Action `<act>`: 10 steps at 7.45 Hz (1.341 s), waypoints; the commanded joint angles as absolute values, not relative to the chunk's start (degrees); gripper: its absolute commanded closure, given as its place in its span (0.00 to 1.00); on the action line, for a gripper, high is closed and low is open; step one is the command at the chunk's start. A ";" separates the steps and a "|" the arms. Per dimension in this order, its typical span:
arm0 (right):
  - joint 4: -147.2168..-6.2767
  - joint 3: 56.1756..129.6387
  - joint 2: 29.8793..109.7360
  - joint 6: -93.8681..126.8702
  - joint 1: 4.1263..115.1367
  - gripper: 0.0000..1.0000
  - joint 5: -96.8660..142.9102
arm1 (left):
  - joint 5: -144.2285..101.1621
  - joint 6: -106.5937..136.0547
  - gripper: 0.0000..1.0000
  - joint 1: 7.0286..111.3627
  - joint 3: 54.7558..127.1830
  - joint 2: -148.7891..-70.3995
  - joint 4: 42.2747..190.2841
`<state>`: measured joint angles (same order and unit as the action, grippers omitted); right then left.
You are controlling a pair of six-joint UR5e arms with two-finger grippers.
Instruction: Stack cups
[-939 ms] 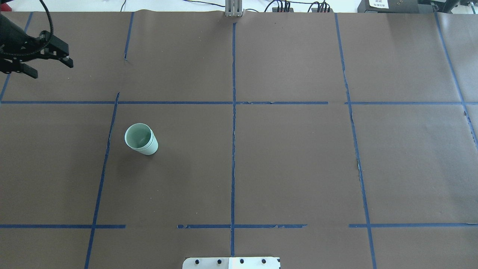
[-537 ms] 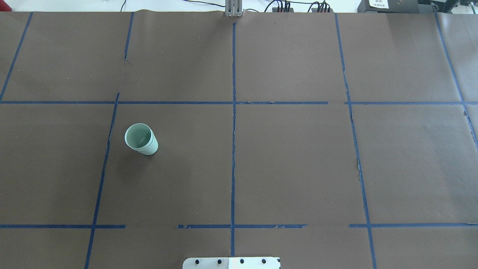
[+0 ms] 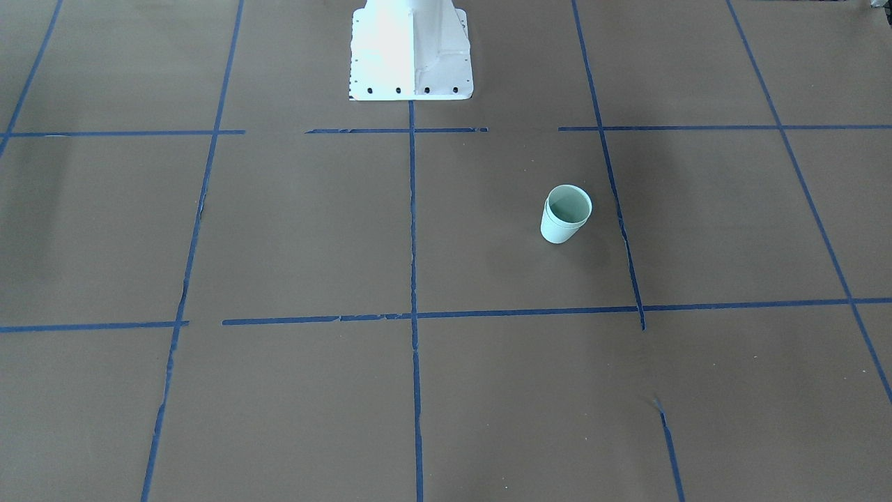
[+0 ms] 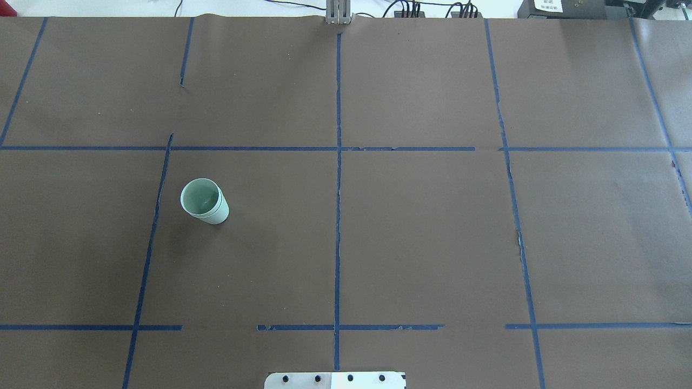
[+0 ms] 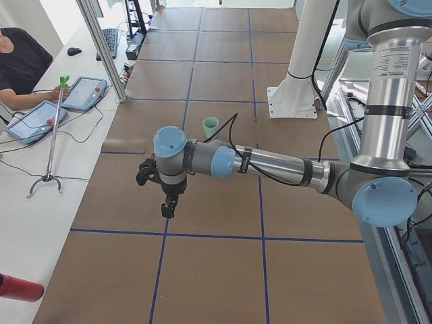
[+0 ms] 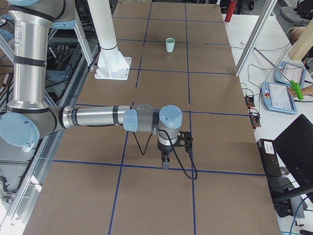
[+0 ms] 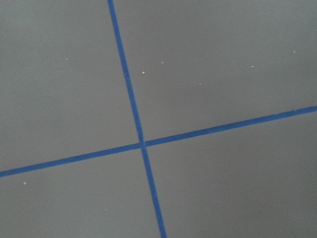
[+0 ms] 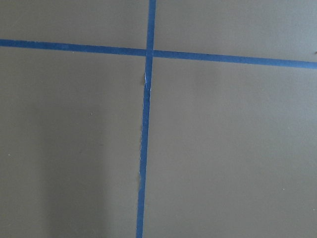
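Observation:
Two pale mint-green cups (image 4: 204, 201) stand upright as one, one nested inside the other, on the brown paper on my left side. They also show in the front view (image 3: 565, 215), the left side view (image 5: 210, 126) and the right side view (image 6: 169, 45). My left gripper (image 5: 166, 210) hangs above the table well away from the cups, seen only in the left side view. My right gripper (image 6: 165, 164) hangs far from them, seen only in the right side view. Both grippers are open. Both wrist views show only paper and blue tape.
The white robot base (image 3: 411, 49) stands at the table's near middle edge. Blue tape lines (image 4: 338, 189) grid the brown paper. An operator's tablets (image 5: 84, 91) and a grabber stick (image 5: 54, 135) lie on the side bench. A red bottle (image 5: 17, 289) lies there too.
My left gripper, at the overhead view's top left 0.9 s ago, has moved out of that view. The nested cups have not moved.

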<state>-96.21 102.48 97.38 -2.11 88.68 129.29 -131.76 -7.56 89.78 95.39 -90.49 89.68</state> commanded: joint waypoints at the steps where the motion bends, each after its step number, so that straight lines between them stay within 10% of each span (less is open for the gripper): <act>1: -96.24 102.48 97.38 -2.11 88.68 0.00 129.29 | -131.84 -8.70 0.00 90.79 92.03 -89.82 89.74; 10: -96.15 102.48 97.38 -2.11 88.68 0.00 129.29 | -131.92 -1.05 0.00 90.44 88.51 -90.88 92.02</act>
<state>-96.16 102.48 97.38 -2.11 88.68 129.29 -131.96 -1.58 90.56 89.15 -90.79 91.22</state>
